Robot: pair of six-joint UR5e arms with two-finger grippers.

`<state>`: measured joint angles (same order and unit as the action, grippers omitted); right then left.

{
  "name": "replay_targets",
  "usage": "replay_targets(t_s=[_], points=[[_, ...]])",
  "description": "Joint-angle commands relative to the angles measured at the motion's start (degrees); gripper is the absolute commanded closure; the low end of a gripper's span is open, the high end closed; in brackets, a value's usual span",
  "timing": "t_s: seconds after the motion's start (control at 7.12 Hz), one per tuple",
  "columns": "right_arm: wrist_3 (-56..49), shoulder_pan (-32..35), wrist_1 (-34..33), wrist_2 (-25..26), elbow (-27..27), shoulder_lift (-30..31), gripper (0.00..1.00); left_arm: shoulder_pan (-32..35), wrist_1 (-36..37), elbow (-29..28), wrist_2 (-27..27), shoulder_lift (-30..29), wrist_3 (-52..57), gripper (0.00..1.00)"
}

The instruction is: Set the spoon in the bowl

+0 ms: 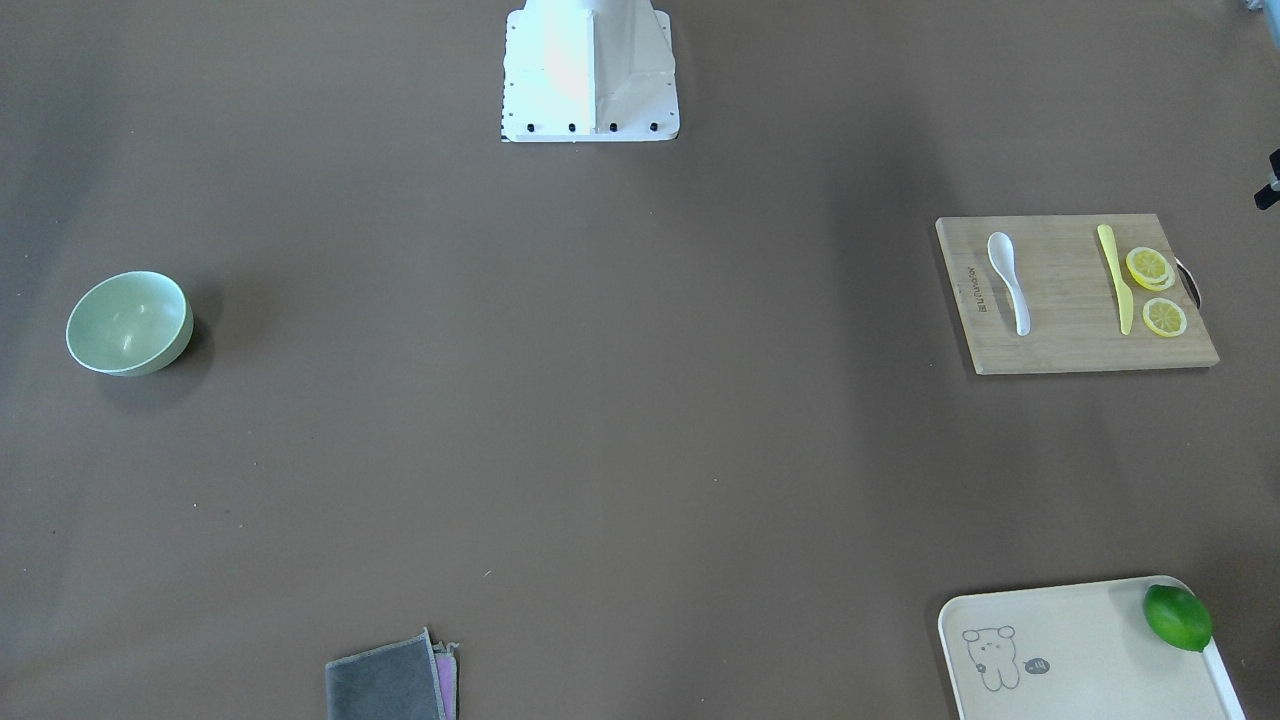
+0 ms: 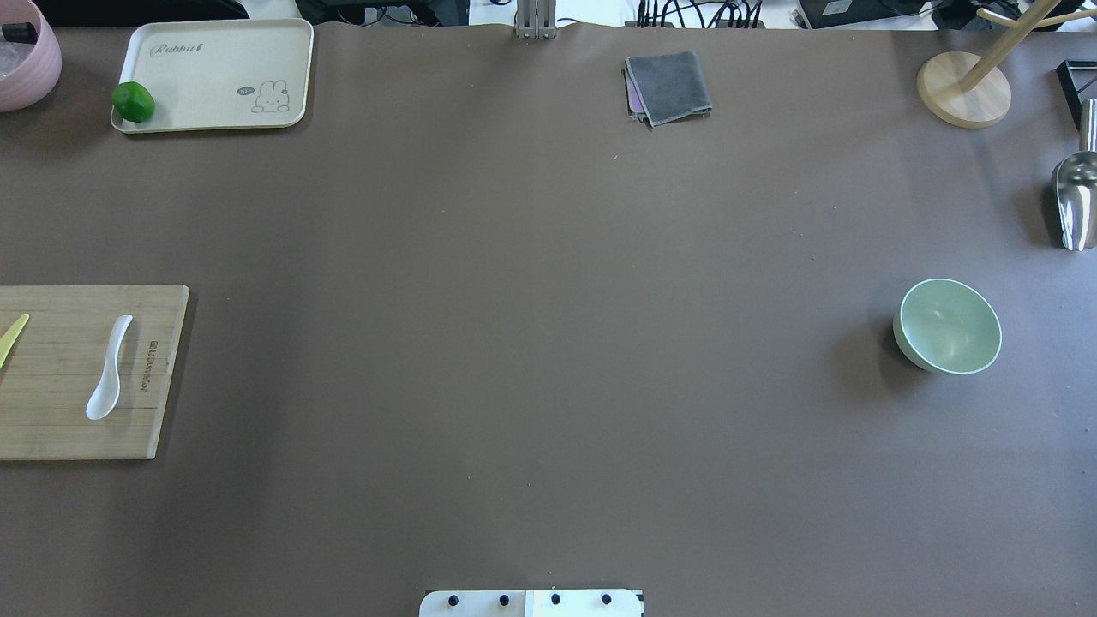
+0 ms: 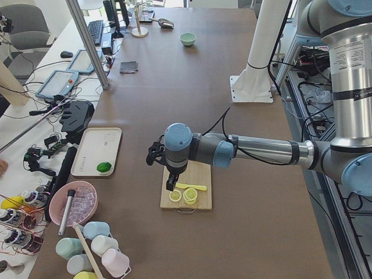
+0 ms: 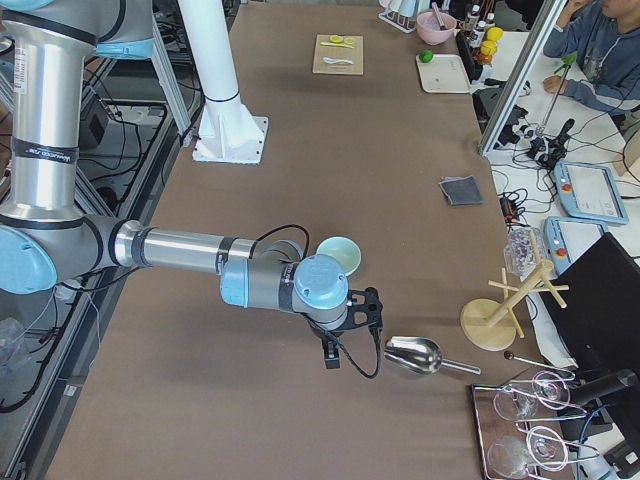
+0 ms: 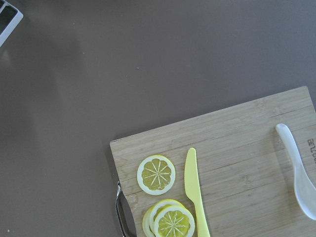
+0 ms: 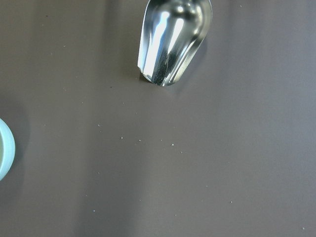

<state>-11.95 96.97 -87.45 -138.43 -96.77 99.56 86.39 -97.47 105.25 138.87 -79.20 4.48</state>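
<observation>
A long table [image 2: 548, 343] with a plain brown matte cover fills the room's middle. A side desk with tablets and cables runs along its far edge, and a person [image 4: 600, 50] sits there.

The left arm [image 3: 261, 150] reaches out above the wooden cutting board [image 1: 1060, 340], and the right arm [image 4: 180, 248] reaches out at the other end of the table. The left tool [image 3: 154, 154] and the right tool [image 4: 368, 308] show only from the side, so I cannot tell how far each is open; nothing is seen in them.

A cream tray [image 2: 214, 51] lies at the far left corner with a lime [image 1: 1178, 617] on it. The bowl [image 2: 950, 326] stands upright on the robot's right, near a metal scoop [image 2: 1076, 201]. A grey cloth [image 2: 668, 86] lies folded at the far edge.

The spoon [image 2: 110, 379] lies on the cutting board, well apart from the bowl, its scoop toward the robot. Beside it lie a yellow knife [image 1: 1116, 279] and lemon slices [image 1: 1150, 267].
</observation>
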Motion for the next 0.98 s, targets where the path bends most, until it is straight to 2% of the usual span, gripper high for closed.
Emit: replay_targets(t_s=[0.0,0.84], points=[[0.0,0.2,0.0,0.0,-0.1,0.0,0.00,0.0,-0.7,0.0,-0.1,0.4,0.0,0.02],[0.5,0.2,0.1,-0.1,-1.6,-0.1,0.00,-0.1,-1.1,1.4,-0.2,0.4,-0.3,0.02]])
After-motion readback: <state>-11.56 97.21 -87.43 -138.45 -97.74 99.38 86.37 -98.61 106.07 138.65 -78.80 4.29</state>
